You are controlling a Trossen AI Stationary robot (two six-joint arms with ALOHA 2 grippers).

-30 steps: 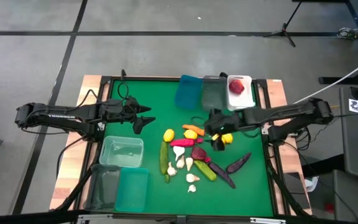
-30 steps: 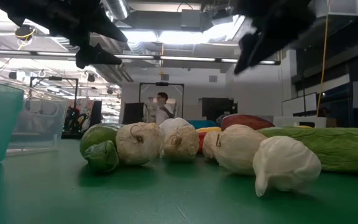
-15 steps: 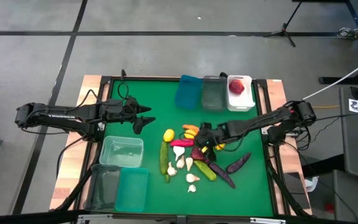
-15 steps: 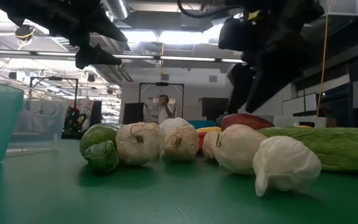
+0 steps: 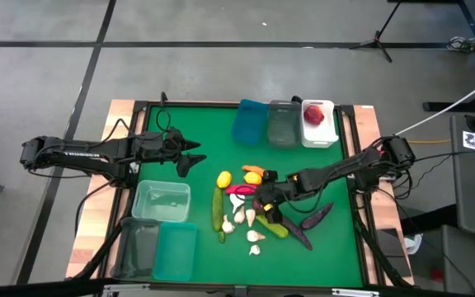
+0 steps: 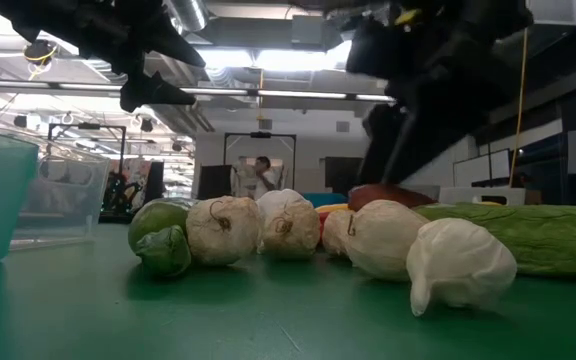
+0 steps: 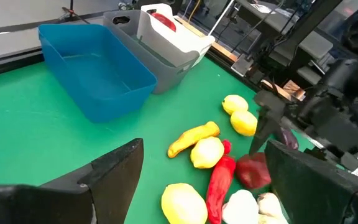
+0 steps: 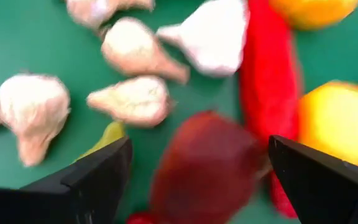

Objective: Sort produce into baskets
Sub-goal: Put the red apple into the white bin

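Green felt covers the bench (image 5: pixel 180 136), and the loose produce lies in 1 heap right of its middle. At the heart of that heap sits a dark red apple (image 8: pixel 207 168), with a long red pepper (image 8: pixel 267 81) touching it on one side and pale garlic bulbs (image 8: pixel 129 99) just beside it on the other. The right hand (image 5: pixel 264 202) hangs directly over the apple with its fingers spread wide on either side and nothing between them, so this looks like the approach to a pick.

Lemons (image 7: pixel 244 121) lie just beyond the apple, while cucumbers (image 5: pixel 218 210) and eggplants (image 5: pixel 316 216) ring the heap's outer side. The crowding leaves little room for the fingers to come down without nudging the pepper or garlic.

Another apple (image 5: pixel 312 114) already rests in the white basket (image 5: pixel 330 136) at the far edge, next to a grey basket (image 5: pixel 282 124) and a blue basket (image 5: pixel 251 122), which suggests where this 1 belongs. The felt between heap and baskets looks open. The left hand (image 5: pixel 190 154) waits well apart from the heap, fingers open and empty, over bare felt beyond a pale basket (image 5: pixel 162 202).
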